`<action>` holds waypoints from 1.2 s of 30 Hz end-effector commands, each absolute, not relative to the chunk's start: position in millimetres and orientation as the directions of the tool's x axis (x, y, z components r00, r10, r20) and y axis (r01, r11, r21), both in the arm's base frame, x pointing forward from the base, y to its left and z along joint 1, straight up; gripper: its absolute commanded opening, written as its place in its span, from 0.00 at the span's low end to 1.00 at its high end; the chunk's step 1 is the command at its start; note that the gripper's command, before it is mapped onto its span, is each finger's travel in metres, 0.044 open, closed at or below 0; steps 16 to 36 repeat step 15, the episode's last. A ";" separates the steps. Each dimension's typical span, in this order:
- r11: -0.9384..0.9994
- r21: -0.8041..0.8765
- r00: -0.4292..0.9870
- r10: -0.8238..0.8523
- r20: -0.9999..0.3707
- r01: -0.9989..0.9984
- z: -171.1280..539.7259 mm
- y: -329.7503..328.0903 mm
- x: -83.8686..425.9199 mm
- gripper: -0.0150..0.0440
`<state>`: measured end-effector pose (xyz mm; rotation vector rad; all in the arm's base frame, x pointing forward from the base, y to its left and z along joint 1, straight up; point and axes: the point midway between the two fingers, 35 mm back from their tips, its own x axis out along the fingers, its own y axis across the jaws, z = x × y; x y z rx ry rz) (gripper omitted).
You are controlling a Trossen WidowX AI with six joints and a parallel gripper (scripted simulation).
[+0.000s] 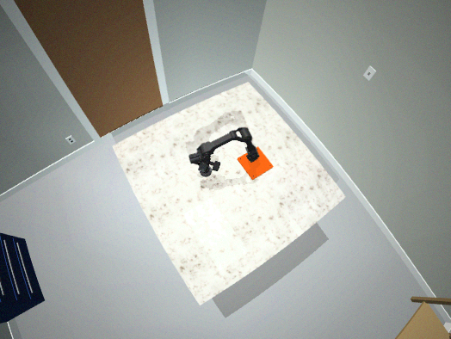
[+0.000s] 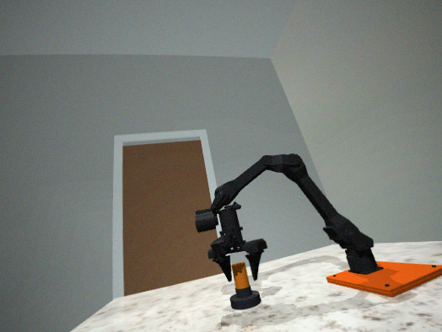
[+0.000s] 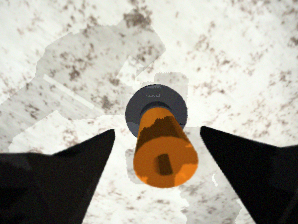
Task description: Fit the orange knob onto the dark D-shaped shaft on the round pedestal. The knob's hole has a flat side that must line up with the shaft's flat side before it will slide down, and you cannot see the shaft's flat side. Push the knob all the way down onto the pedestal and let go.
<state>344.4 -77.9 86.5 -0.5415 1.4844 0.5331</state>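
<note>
The orange knob [image 2: 241, 275] [image 3: 181, 159] stands upright on the round dark pedestal [image 2: 245, 302] [image 3: 171, 95]. In the exterior view its lower end meets the pedestal's dark collar, with no narrow shaft showing between them. The shaft and the hole's flat side are hidden. A dark mark shows on the knob's top face in the wrist view. My gripper [image 2: 242, 279] [image 3: 157, 131] is open, with one finger on each side of the knob and a gap on both sides. The fingertips point down beside the knob, above the pedestal.
The arm reaches over from its orange base plate [image 1: 257, 169] [image 2: 392, 288], on the same speckled white table top [image 1: 172, 206] [image 2: 295, 313]. Shadows of the arm lie on the table around the pedestal. Walls and a brown door [image 1: 95, 56] [image 2: 164, 219] stand beyond the table.
</note>
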 end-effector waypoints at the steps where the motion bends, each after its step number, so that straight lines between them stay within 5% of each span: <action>1: 0.772 -0.019 0.028 -0.001 -1.000 -0.635 111.9 -78.8 348.1 1.00; 7: 0.772 -0.018 0.028 -0.001 -1.000 -0.635 176.2 -77.9 342.8 1.00; 36: 0.772 -0.019 0.028 -0.001 -1.000 -0.635 178.3 -78.6 346.2 1.00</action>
